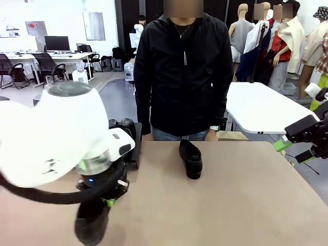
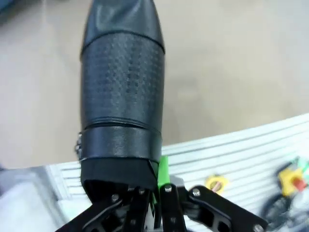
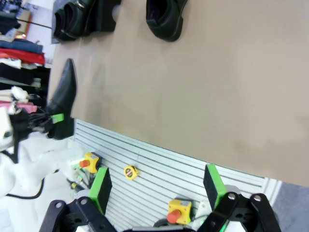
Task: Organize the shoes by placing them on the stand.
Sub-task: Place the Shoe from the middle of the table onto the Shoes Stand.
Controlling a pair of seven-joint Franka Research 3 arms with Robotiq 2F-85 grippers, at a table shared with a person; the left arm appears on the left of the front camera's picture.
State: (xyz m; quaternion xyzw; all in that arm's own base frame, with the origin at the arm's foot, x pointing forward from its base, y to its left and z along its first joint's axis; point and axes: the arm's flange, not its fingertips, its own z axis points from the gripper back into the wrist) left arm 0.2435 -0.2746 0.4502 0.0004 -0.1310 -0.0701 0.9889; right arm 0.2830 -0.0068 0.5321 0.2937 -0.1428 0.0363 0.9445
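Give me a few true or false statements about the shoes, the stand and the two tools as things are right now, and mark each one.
1. The left tool is shut on the held shoe. True.
2. The right tool grips a shoe. False: it is open and empty.
3. A lone shoe lies on the table in front of the person. True.
4. The stand has nothing on it. False: shoes sit on it.
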